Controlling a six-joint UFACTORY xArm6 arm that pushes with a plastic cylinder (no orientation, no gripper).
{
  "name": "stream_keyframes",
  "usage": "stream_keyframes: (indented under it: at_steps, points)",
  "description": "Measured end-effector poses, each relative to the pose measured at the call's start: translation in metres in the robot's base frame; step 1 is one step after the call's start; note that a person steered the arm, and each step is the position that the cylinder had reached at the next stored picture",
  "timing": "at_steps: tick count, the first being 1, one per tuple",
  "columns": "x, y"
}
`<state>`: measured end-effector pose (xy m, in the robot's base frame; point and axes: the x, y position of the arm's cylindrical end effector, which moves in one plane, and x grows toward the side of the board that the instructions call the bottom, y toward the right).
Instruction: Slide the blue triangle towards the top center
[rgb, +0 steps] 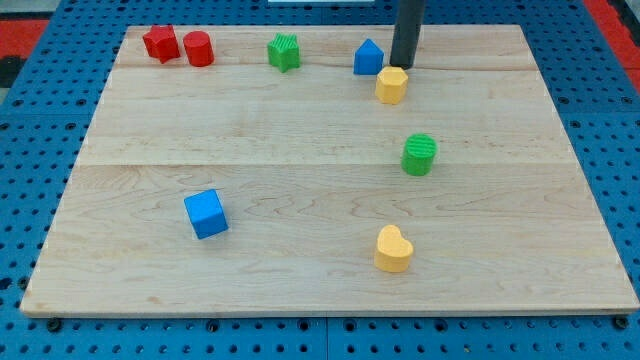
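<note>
The blue triangle (368, 57) lies near the view's top, a little right of centre. My tip (403, 66) stands just to its right, close to it, and right behind the yellow hexagon block (391, 85). The rod comes down from the view's top edge. The tip does not touch the blue triangle.
A red star block (160, 43) and a red cylinder (198, 49) sit at the top left. A green star block (284, 51) lies left of the triangle. A green cylinder (419, 154), a blue cube (206, 213) and a yellow heart (392, 249) lie lower on the wooden board (320, 290).
</note>
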<state>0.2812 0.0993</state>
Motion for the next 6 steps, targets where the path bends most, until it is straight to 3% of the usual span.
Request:
stream_keyframes:
  at_steps: [2,6]
  points:
    - [0.024,-0.024]
    - [-0.020,-0.038]
